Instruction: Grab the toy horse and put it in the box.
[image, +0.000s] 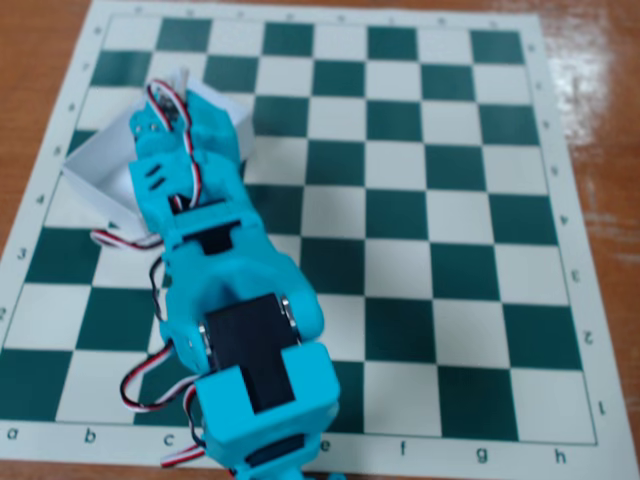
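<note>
Fixed view, looking down on a green-and-white chessboard (420, 200) laid on a brown wooden table (600, 60). A turquoise arm (235, 300) enters from the bottom edge, left of centre, and reaches toward the upper left of the frame. Its black motor blocks show at two joints, and red, white and black cables (140, 385) loop out along its left side.

The box (95, 165), white and shallow, lies tilted in the upper left of the frame, over the board's left-hand columns. Its lower-left wall, right-hand corner and part of its floor are visible; the rest is covered by the arm.

The gripper (175, 90) sits directly above the box, at the arm's far end. A thin pale finger (186, 78) sticks up toward the top of the frame. The fingertips are mostly hidden by the wrist body and cables, so it cannot be told whether the closed fingers are holding anything.

The toy horse cannot be made out anywhere in this view; the squares of the board left uncovered by the arm and the box carry nothing.
</note>
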